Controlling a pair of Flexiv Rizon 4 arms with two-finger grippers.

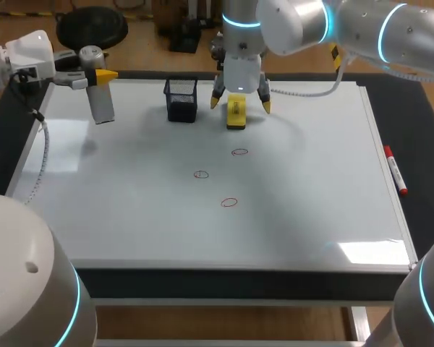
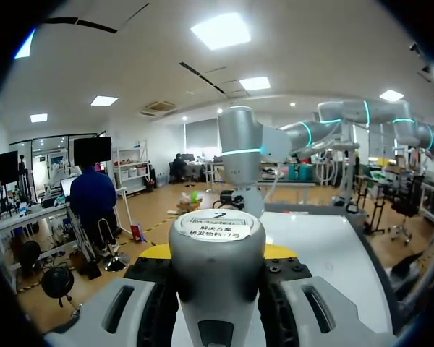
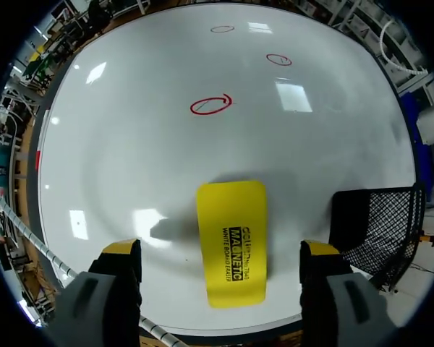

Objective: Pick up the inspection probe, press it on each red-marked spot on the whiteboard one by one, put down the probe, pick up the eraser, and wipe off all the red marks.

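Head view, top centre: right gripper (image 1: 240, 104) stands open over eraser (image 1: 236, 120); left gripper (image 1: 99, 74) clamps probe (image 1: 102, 103); red marks (image 1: 239, 152) unwiped.

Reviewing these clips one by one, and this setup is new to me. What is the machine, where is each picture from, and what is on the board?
Two robot arms stand at a whiteboard. One picture looks down from above; the other two come from a camera on each wrist. The left gripper grips the grey inspection probe. The right gripper hangs open astride the yellow eraser. The board carries three red circles, a black mesh basket and a red marker.
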